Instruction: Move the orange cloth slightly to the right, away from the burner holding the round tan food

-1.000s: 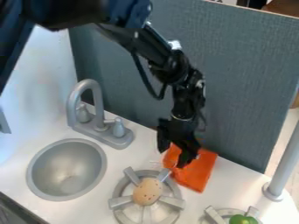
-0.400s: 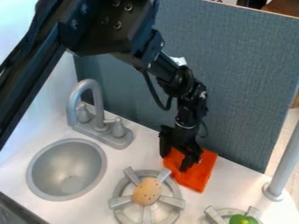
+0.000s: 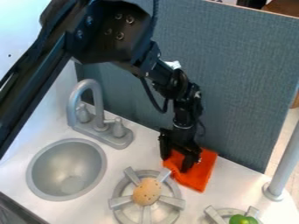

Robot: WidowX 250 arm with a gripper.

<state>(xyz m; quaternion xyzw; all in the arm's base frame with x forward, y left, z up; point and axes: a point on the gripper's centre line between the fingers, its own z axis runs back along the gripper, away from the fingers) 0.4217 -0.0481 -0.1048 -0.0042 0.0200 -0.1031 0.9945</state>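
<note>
The black gripper (image 3: 175, 163) hangs at the orange cloth (image 3: 197, 176), its two fingers apart, one at the cloth's left edge and the other over its middle. The cloth lies flat on the white counter by the grey-blue back panel, partly covered by the gripper. Whether the fingertips touch the cloth, I cannot tell. Left of the cloth and nearer the front, a tan speckled egg-shaped object (image 3: 147, 191) rests on a grey stove burner (image 3: 120, 202).
A round grey sink (image 3: 35, 175) with a grey faucet (image 3: 97, 103) is on the left. A green round object (image 3: 239, 219) sits on a second burner (image 3: 215, 215) at the bottom right. A grey post (image 3: 285, 162) stands at the right, with the back panel (image 3: 239, 87) behind.
The gripper has lowered slightly toward the cloth over the last second, and the upper arm has come further down and right into view. The cloth looks unmoved.
</note>
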